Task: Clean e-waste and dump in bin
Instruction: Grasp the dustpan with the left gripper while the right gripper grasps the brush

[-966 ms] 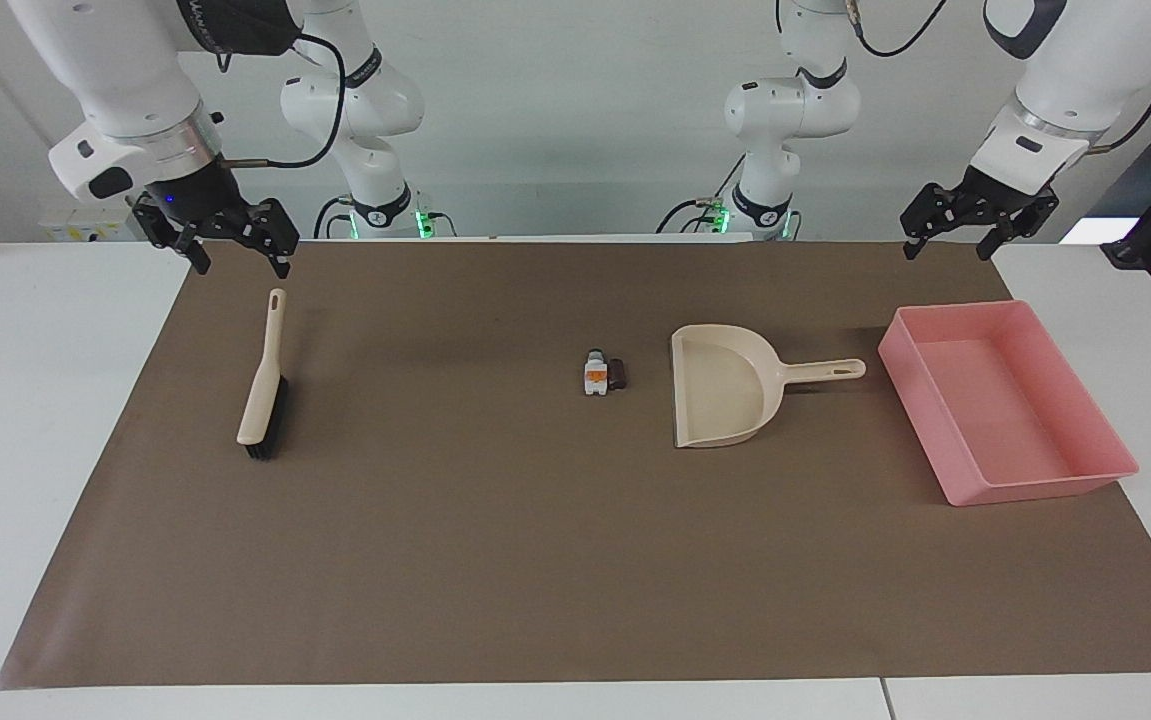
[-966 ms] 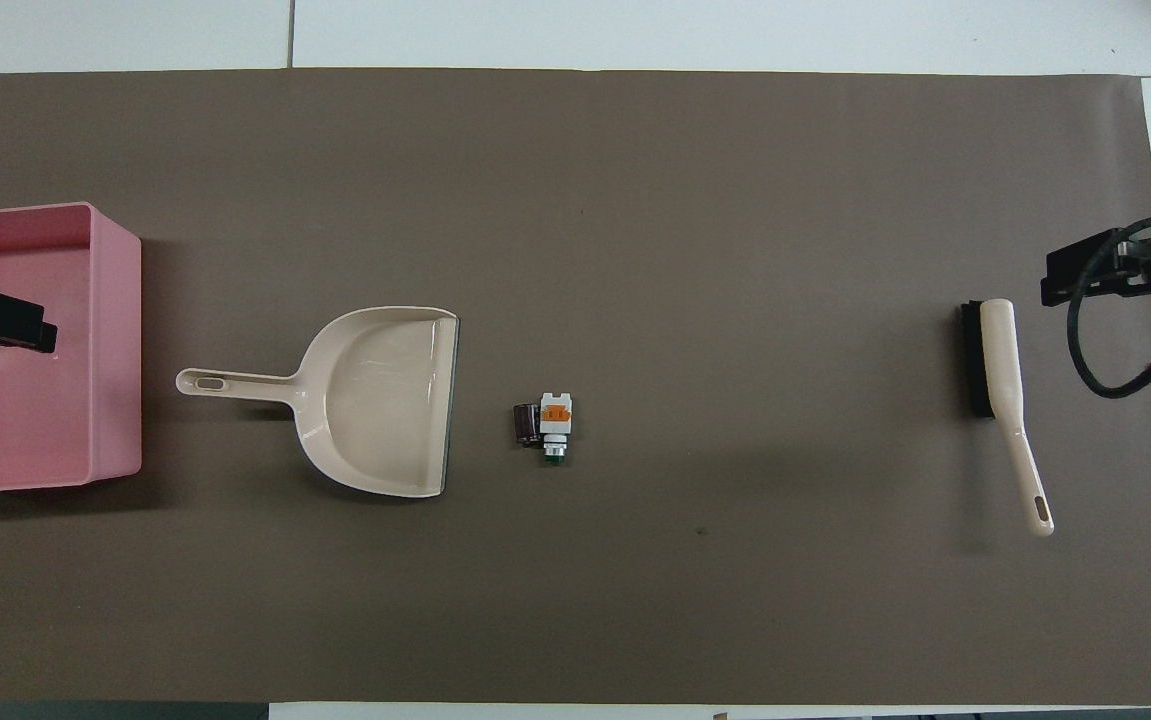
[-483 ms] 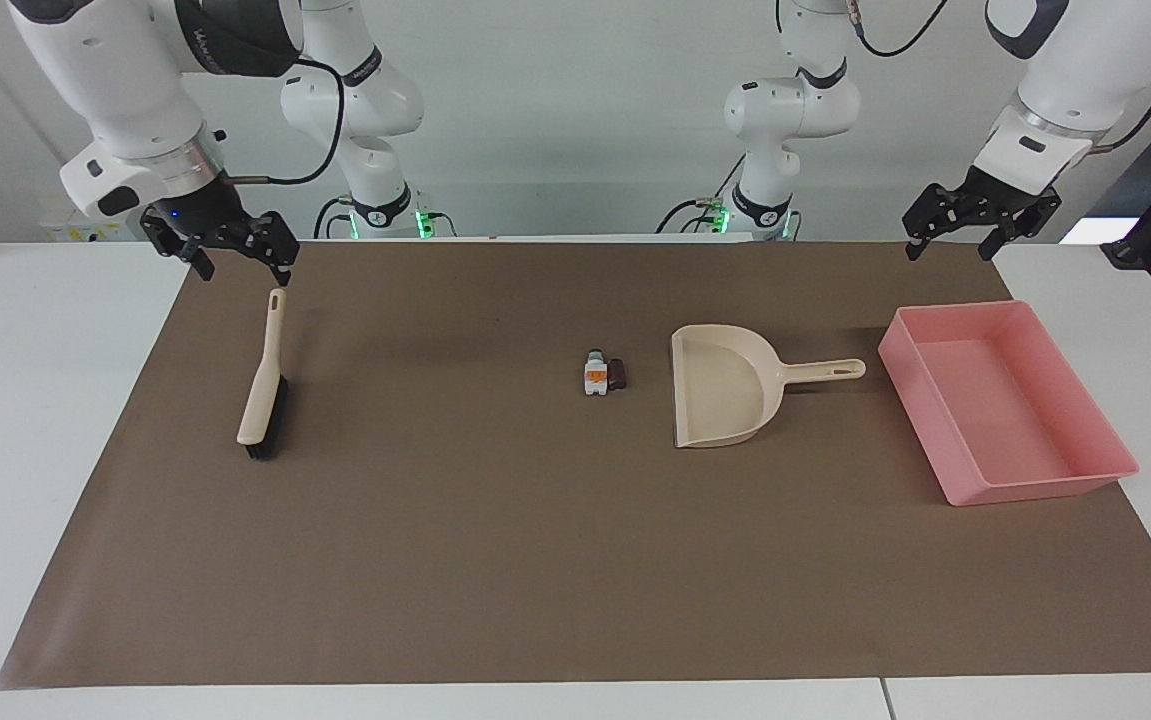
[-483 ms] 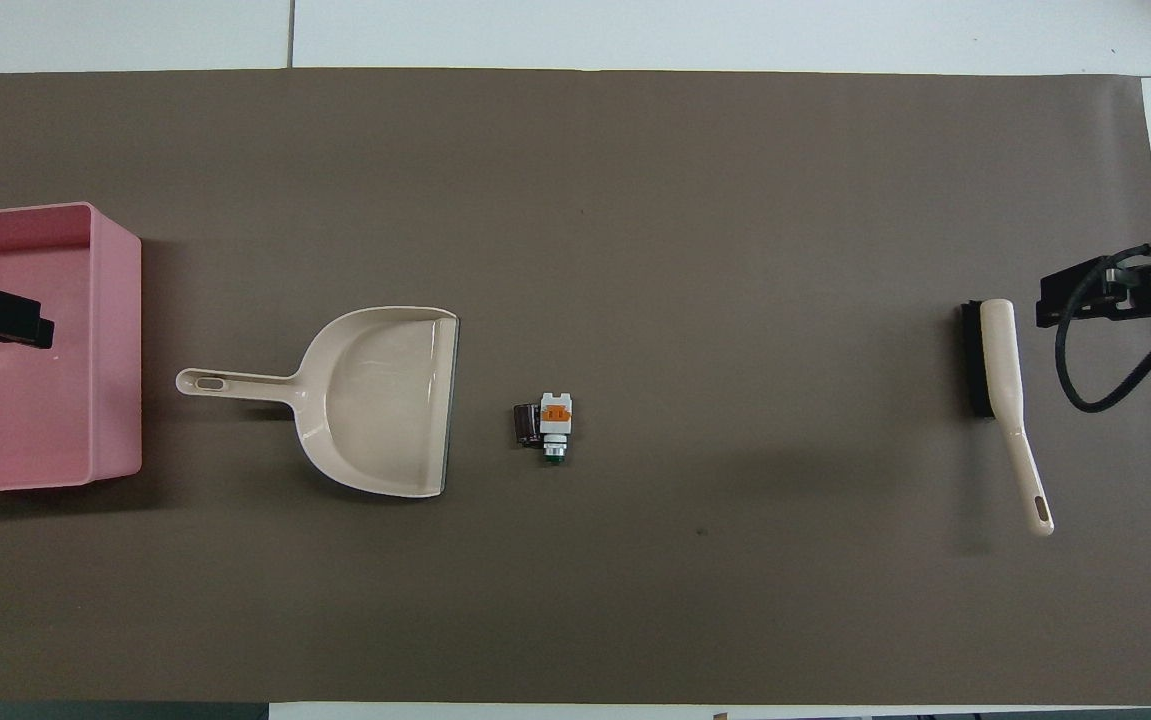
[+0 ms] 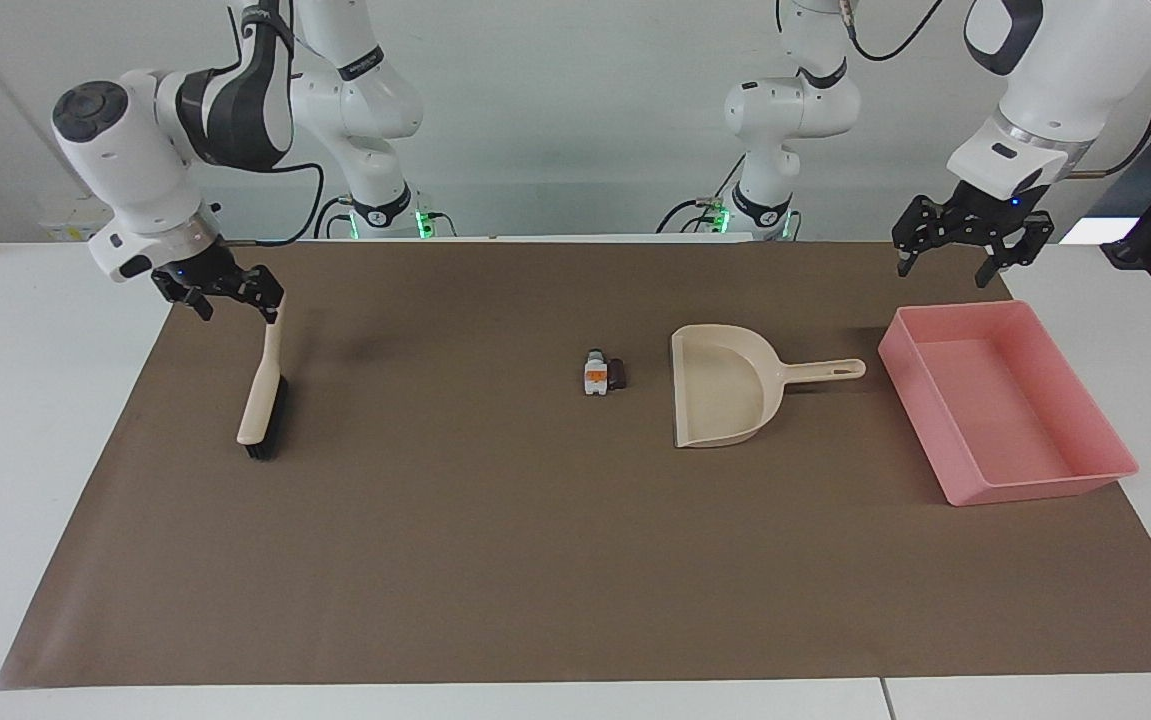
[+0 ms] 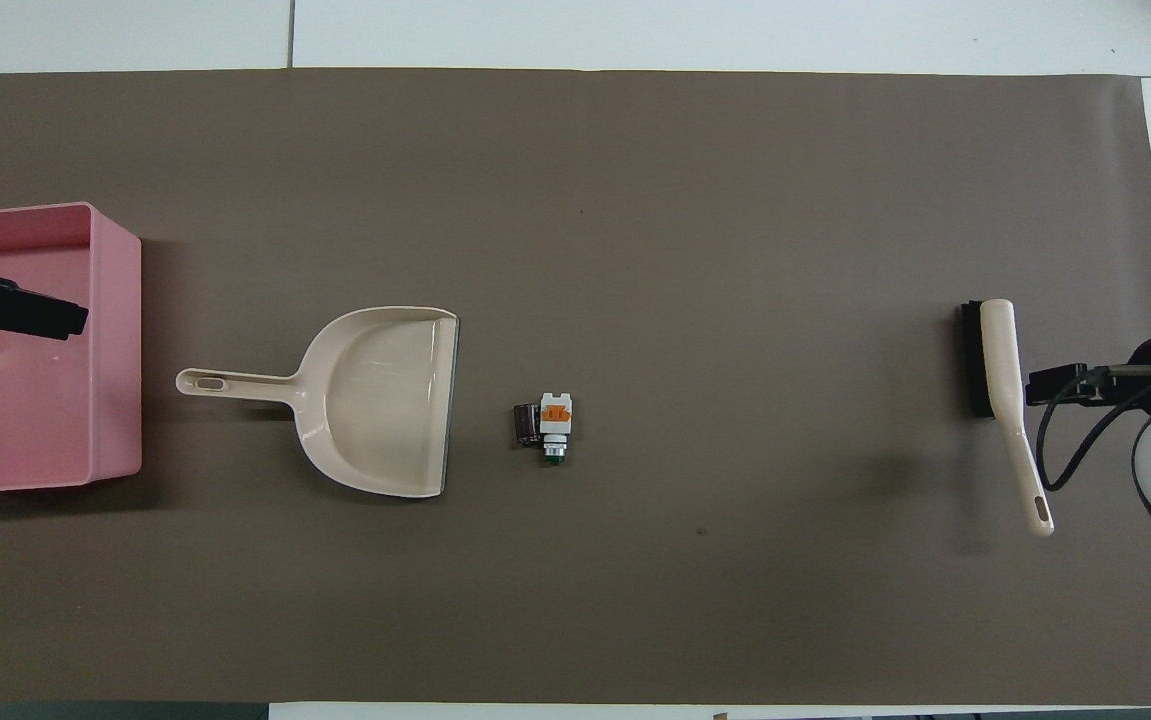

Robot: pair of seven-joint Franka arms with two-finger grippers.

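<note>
The e-waste (image 5: 603, 374), a white piece with an orange mark and a dark piece, lies mid-mat and also shows in the overhead view (image 6: 545, 425). The beige dustpan (image 5: 725, 395) lies beside it, mouth toward it. The pink bin (image 5: 920, 430) stands at the left arm's end. My left gripper (image 5: 945, 262) is open, raised over the bin's dustpan side; from above it covers part of the bin (image 6: 115, 350). My right gripper (image 5: 235, 298) is open, still raised, by the handle of the beige brush (image 5: 262, 395).
A brown mat (image 5: 495, 560) covers the table, with white tabletop (image 5: 35, 420) around it. The dustpan's handle (image 5: 825, 370) points toward the bin. In the overhead view the brush (image 6: 1000, 370) lies near the mat's edge at the right arm's end.
My right gripper has come down and toward the brush, and is now by its handle, still raised. My left gripper has shifted slightly lower and toward the dustpan. The objects have not moved.
</note>
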